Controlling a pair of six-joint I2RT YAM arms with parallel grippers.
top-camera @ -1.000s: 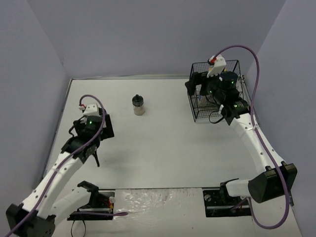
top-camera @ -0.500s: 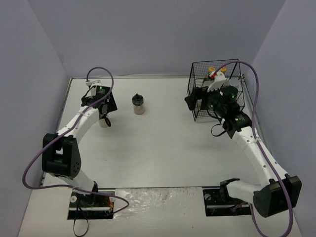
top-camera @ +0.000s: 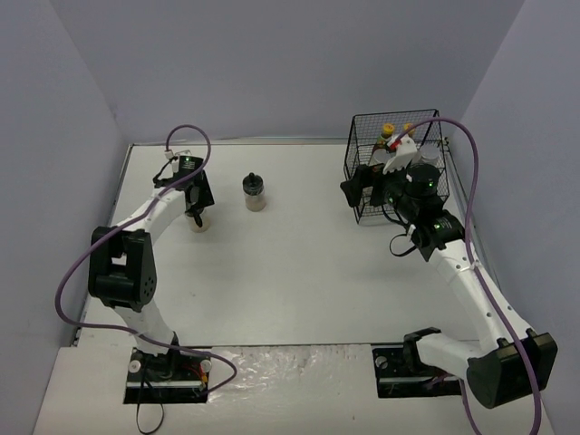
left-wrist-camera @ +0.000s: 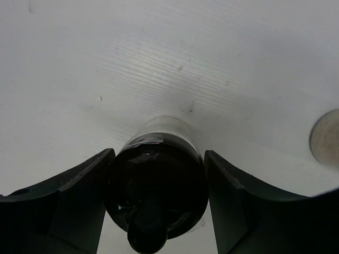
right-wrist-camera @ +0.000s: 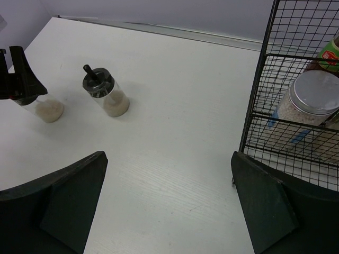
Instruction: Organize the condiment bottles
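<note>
My left pincer (left-wrist-camera: pixel 159 154) squeezes a black-capped shaker (left-wrist-camera: pixel 156 190) standing on the tabletop (left-wrist-camera: pixel 212 53). My right pincer (right-wrist-camera: pixel 168 156) is wide apart beside the wire basket (right-wrist-camera: pixel 254 114).

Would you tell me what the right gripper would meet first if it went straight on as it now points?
Most likely the bare table: the right gripper aims between the free-standing black-capped shaker and the wire basket, though depth is unclear.

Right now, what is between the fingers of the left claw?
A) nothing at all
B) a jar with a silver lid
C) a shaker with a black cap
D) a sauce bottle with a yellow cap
C: the left wrist view shows the left claw closed around the shaker, hugging both sides of its black cap.
</note>
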